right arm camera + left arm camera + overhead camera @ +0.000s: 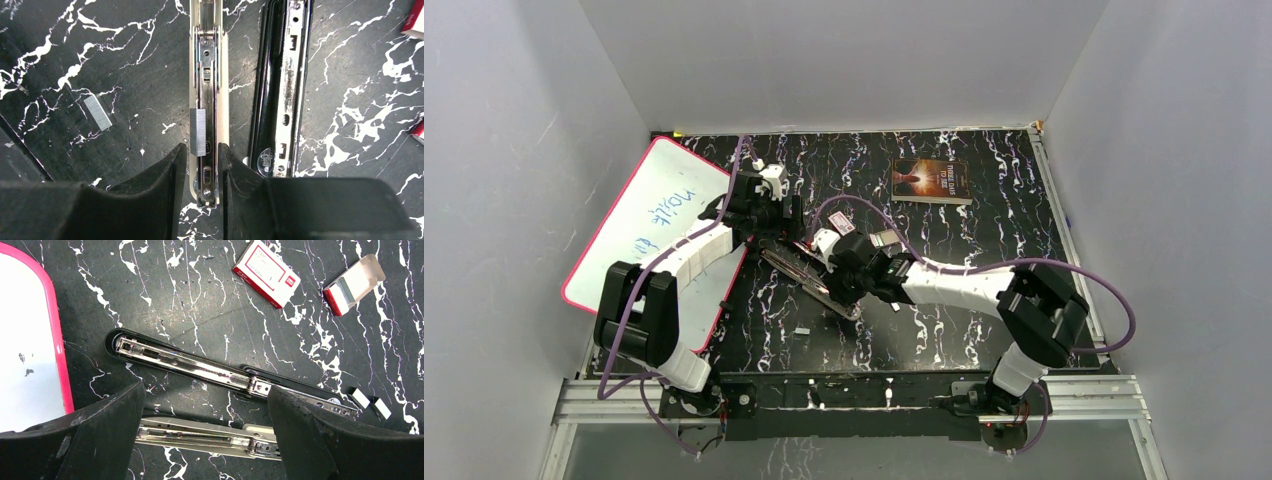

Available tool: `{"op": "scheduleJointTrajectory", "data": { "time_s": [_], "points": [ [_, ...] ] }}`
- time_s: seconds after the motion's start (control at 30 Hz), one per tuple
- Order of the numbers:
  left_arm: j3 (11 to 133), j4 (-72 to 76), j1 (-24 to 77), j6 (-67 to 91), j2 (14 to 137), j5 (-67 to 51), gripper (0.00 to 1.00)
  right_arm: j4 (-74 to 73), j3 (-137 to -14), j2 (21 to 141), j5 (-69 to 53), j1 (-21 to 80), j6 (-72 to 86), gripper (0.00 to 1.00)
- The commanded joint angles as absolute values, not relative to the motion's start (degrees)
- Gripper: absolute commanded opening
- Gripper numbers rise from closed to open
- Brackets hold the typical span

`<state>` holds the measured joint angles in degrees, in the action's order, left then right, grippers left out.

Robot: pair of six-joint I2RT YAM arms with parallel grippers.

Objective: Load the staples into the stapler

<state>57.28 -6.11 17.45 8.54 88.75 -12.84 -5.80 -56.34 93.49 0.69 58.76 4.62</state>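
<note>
Two staplers lay opened flat on the marbled table [75,50]: a beige stapler [209,75] and, at its 3 o'clock in the right wrist view, a black stapler [282,85]. One staple strip [198,132] sat on the beige stapler's magazine. It hung toward the 9 o'clock rail rather than down in the channel, so we judged the loading begun but unfinished. That strip needed seating and the stapler was not yet closed.

The right gripper [202,150] stood at 6 o'clock of that strip, its fingers slightly parted astride the rail and pinching nothing we could see. The left gripper [205,395] hung wide apart over the beige stapler, grasping nothing.

A spare strip [98,112] lay on the table at 10 o'clock of the placed one. In the left wrist view, two small pale blocks [359,397], likely strips too, rested at 3 o'clock by the black stapler's end. A staple box [265,272] and an opened box [352,285] lay toward 1 o'clock.

The right fingers left the magazine's near end showing between them, and the left fingers hid both ends of the beige stapler. From above, the arms masked most of the black stapler. We could not tell whether the right fingers touched the rail.
</note>
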Motion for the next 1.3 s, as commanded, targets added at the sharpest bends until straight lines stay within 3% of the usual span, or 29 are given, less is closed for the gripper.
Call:
{"op": "scheduleJointTrajectory", "data": {
  "time_s": [0.0, 0.23, 0.4, 0.63, 1.27],
  "points": [
    [59.06, -6.77, 17.23, 7.82, 88.27, -12.65, 0.92, -1.56, -55.26, 89.19, 1.82, 58.43, 4.93, 0.37],
    [59.04, -6.75, 17.23, 8.00, 87.85, -12.59, 0.92, 3.10, -52.05, 86.94, 10.19, 62.35, -2.08, 0.37],
    [59.07, -6.87, 17.24, 8.00, 87.67, -12.52, 0.92, 5.87, -50.72, 87.83, 18.90, 67.15, -6.63, 0.45],
    [59.15, -6.94, 17.23, 7.96, 87.37, -12.49, 0.91, 6.02, -51.29, 91.12, 21.67, 69.44, -9.36, 0.55],
    [59.15, -7.12, 17.23, 7.75, 87.42, -12.22, 0.92, 5.82, -52.49, 95.85, 25.79, 71.95, -12.35, 0.56]
  ]
}}
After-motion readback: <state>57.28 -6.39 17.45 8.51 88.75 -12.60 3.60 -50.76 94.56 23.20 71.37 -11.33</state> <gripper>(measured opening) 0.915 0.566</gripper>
